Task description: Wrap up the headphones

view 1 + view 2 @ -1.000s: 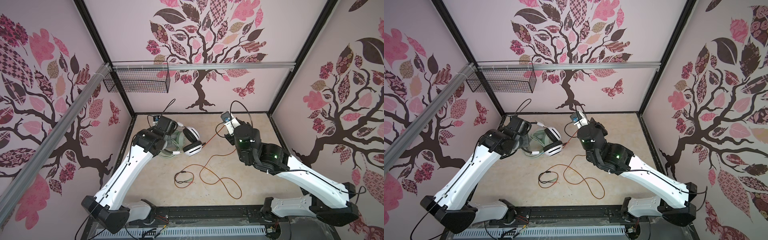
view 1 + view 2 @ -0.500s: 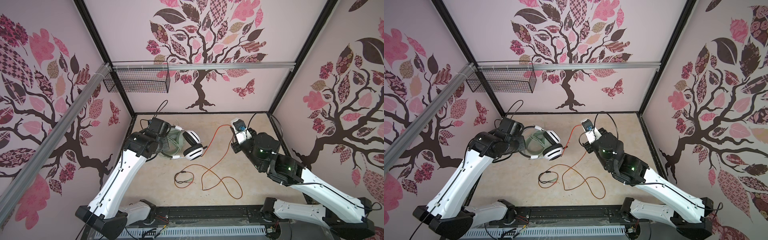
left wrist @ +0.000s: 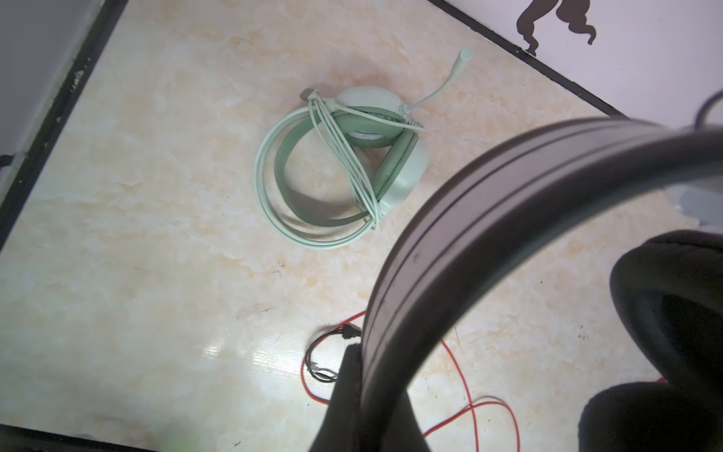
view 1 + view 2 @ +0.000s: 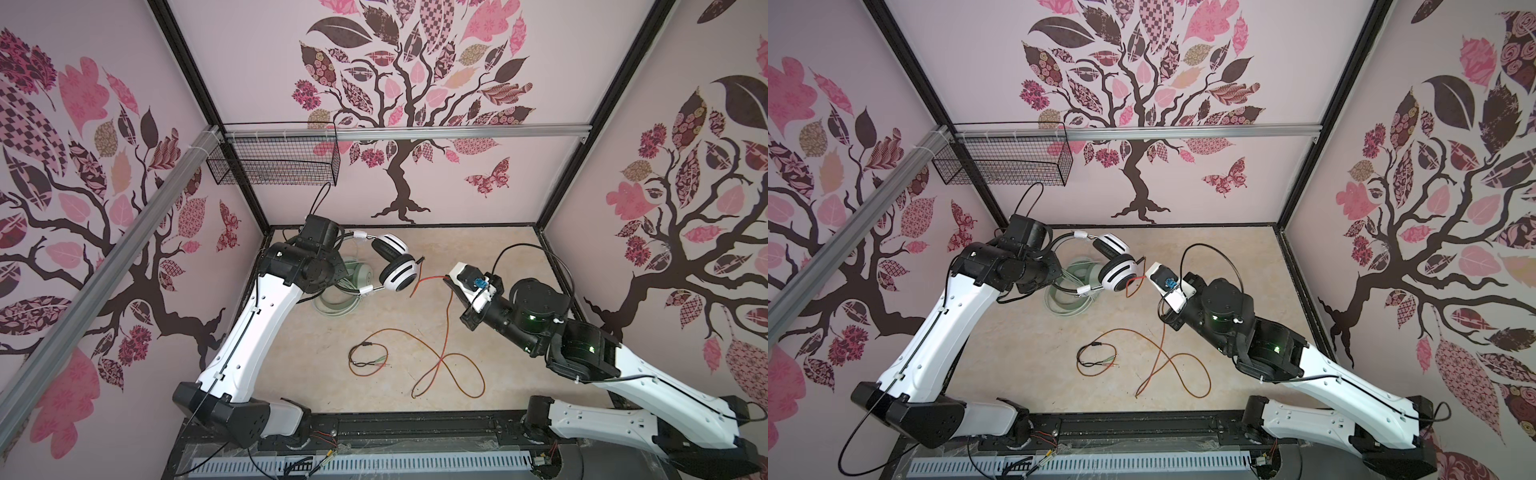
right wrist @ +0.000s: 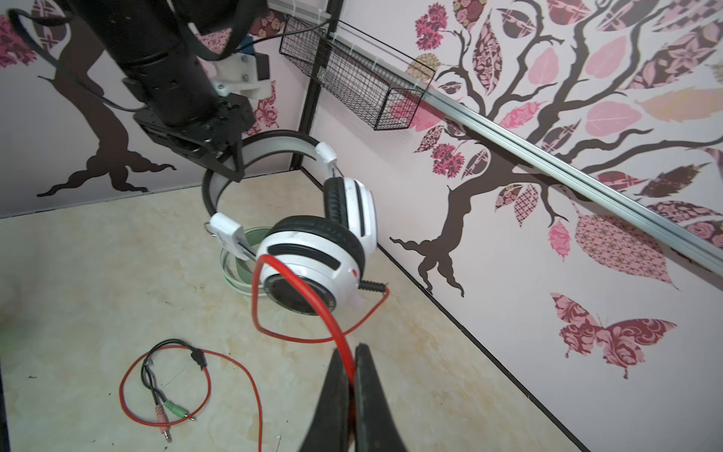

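The white-and-black headphones point(image 4: 398, 272) point(image 4: 1116, 272) point(image 5: 313, 270) hang above the floor. My left gripper point(image 5: 230, 166) point(image 3: 365, 375) is shut on their dark band point(image 3: 508, 219). Their orange-red cable point(image 4: 444, 357) point(image 4: 1167, 361) point(image 5: 297, 297) leaves the lower ear cup, loops up into my right gripper point(image 5: 352, 354) point(image 4: 448, 281), which is shut on it, then trails in loops over the floor. Its plug end point(image 5: 168, 411) lies near the front. The mint-green headphones point(image 3: 340, 176) point(image 4: 338, 305) point(image 4: 1067, 307) lie on the floor under the raised headset, pale cable wound round them.
A black wire basket point(image 4: 274, 164) point(image 4: 1003, 164) hangs on the back wall at the left, under an aluminium rail point(image 4: 457, 132). Patterned walls close in the left, back and right. The cable's plug end point(image 4: 368, 355) lies in the front middle of the beige floor point(image 4: 498, 257).
My right gripper has closed on the orange-red cable and its arm has drawn back toward the front. The left arm has shifted the white-and-black headset a little up and to the right.
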Motion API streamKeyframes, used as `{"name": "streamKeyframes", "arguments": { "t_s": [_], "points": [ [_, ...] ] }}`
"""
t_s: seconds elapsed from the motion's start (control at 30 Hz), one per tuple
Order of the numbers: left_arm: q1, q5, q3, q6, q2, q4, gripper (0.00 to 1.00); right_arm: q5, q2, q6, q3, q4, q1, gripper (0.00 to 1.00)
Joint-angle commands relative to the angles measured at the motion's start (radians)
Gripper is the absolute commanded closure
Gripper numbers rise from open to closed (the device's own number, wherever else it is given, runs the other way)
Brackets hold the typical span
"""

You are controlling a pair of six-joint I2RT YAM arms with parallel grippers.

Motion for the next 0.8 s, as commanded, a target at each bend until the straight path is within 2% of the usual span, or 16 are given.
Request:
{"name": "streamKeyframes", "arguments": {
  "t_s": [0.0, 0.27, 0.53, 0.63, 0.77],
  "points": [
    [0.002, 0.122, 0.065, -0.085, 0.001, 0.078, 1.0, -0.002, 0.053, -0.021, 0.071, -0.078, 0.02, 1.0],
    [0.003, 0.368, 0.026, -0.126, -0.001, 0.144, 1.0, 0.155, 0.128, -0.044, 0.13, -0.111, 0.028, 1.0],
    [0.005, 0.524, -0.057, -0.202, 0.01, 0.263, 1.0, 0.053, 0.14, -0.062, 0.169, -0.157, 0.059, 1.0],
    [0.005, 0.547, -0.051, -0.22, 0.035, 0.269, 1.0, 0.171, 0.191, -0.111, 0.202, -0.162, 0.145, 1.0],
    [-0.005, 0.448, -0.033, -0.185, 0.045, 0.205, 1.0, 0.366, 0.268, -0.159, 0.281, -0.155, 0.201, 1.0]
  ]
}}
